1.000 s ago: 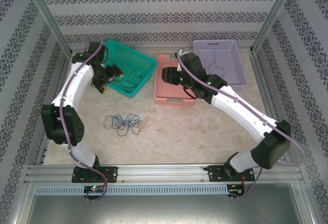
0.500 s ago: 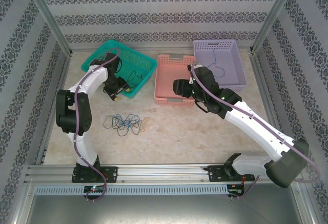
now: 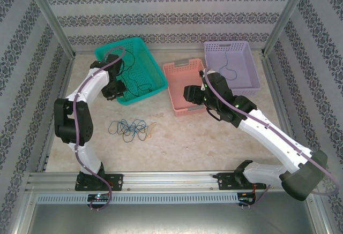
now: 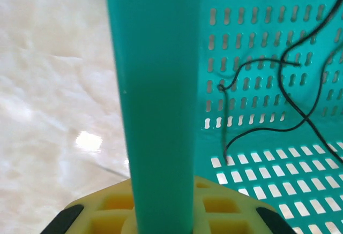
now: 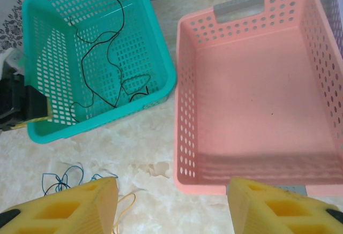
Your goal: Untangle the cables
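partly: one black cable (image 4: 223,121) is lying in the teal basket (image 4: 155,84) the left gripper (image 3: 114,89) is clamping; right gripper (image 5: 171,191) gaping empty; tangle (image 3: 131,128) waiting.

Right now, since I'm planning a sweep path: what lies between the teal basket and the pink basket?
Just bare tabletop. The right wrist view shows the teal basket's corner up against the pink basket's side, with nothing lying in the gaps beside it.
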Robot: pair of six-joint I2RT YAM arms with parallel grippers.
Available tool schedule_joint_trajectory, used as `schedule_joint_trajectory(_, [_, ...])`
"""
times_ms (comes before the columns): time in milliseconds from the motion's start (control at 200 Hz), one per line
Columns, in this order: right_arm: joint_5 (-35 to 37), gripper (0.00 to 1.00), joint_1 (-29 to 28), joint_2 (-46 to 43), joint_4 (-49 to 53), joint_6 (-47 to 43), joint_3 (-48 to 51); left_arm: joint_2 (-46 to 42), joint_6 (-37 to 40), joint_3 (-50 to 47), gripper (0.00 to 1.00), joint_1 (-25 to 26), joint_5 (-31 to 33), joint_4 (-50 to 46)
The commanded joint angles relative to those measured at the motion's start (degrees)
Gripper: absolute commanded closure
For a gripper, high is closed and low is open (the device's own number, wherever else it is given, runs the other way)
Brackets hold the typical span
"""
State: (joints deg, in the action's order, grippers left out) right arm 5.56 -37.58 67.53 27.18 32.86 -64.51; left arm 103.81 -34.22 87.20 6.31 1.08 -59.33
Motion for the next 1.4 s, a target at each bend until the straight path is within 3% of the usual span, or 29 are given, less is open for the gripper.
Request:
schedule_joint_trajectory(0, [0.09,0.43,0.67,-0.21,0.78,0.16,0.31,-0.8,8.79,-2.16,1.0,-0.14,8.34,-5.91])
schedule_joint_trajectory(245, [-0.47,0.44,0.57,-0.1,1.29,0.02,0.69,-2.11,13.99,-5.21,1.0,-1.27,12.36,-6.9])
schedule_joint_trajectory(400, [-0.47,0.44,0.52,-0.41,2.0,-0.03,1.28,-3.0,19.66,-6.05,1.0,-3.23,6.32,-4.83])
schedule_joint_trajectory(654, [-0.71,0.44,0.38,-0.94,2.44,0.63,2.53,1.83,22.8,-2.04,1.0,-3.25,4.48,-7.36])
schedule_joint_trajectory(739, [-0.61,0.44,0.27,-0.7,2.57,0.63,2.52,2.58,21.01,-1.54,0.67,-3.27,4.41,-8.47])
schedule_joint_trajectory(834, [-0.47,0.44,0.15,-0.45,2.55,0.18,2.31,0.94,17.91,-2.03,0.43,-3.27,5.76,-9.11])
schedule_joint_trajectory(919, [-0.51,0.44,-0.03,-0.16,2.69,-0.44,2.41,-2.4,15.29,-2.46,0.33,-3.15,7.02,-9.64])
schedule_joint_trajectory(1034, [-0.65,0.45,-1.47,0.32,2.8,-0.88,3.34,-9.63,8.74,-3.53,0.29,-3.15,6.74,-10.9])
schedule_joint_trajectory(1224, [-3.63,0.47,-8.31,3.81,-1.44,7.01,8.12,-29.86,-13.11,-19.08,0.29,0.31,-6.1,-7.58])
schedule_joint_trajectory(1394, [-6.35,0.46,-14.69,11.31,-12.45,21.37,11.33,-49.29,-32.78,-42.4,0.28,5.93,-16.83,11.23])
